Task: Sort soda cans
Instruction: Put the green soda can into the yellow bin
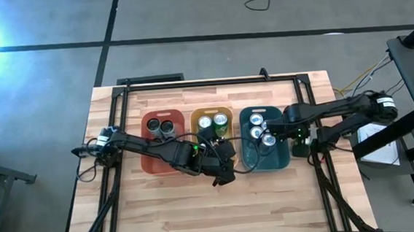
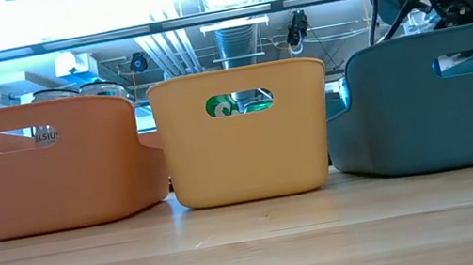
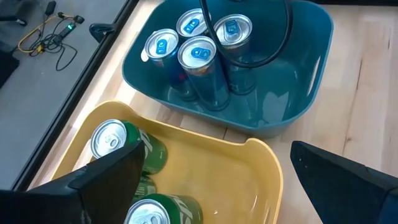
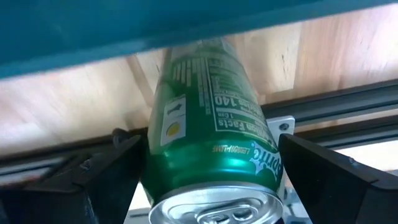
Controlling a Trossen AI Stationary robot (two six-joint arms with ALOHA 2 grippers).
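Observation:
Three bins stand in a row. The red bin [image 1: 152,160] holds two dark cans [image 1: 161,127]. The yellow bin [image 1: 195,120] holds green cans [image 3: 113,140]. The teal bin [image 1: 248,155] holds several silver-blue cans [image 3: 199,55]. My left gripper [image 3: 217,199] hangs open over the yellow bin's near side, with nothing between its fingers. My right gripper [image 1: 295,140] is just right of the teal bin, shut on a green soda can [image 4: 211,124]. In the high view the gripper hides that can. My right gripper pinches the green can's side wall [image 4: 152,168] near its silver top, one finger [image 4: 106,177] on each side. The fingers run along the can, and its top faces the wrist. Its far end reaches the teal bin's rim [image 4: 186,25]. Whether the can rests on the table I cannot tell.
A black cable [image 3: 249,61] loops above the silver-blue cans. Dark metal frame rails [image 1: 316,115] run along the table's sides and far edge. Bare wood [image 1: 221,210] lies near of the bins. The low view shows a green can through the yellow bin's handle hole [image 2: 239,104].

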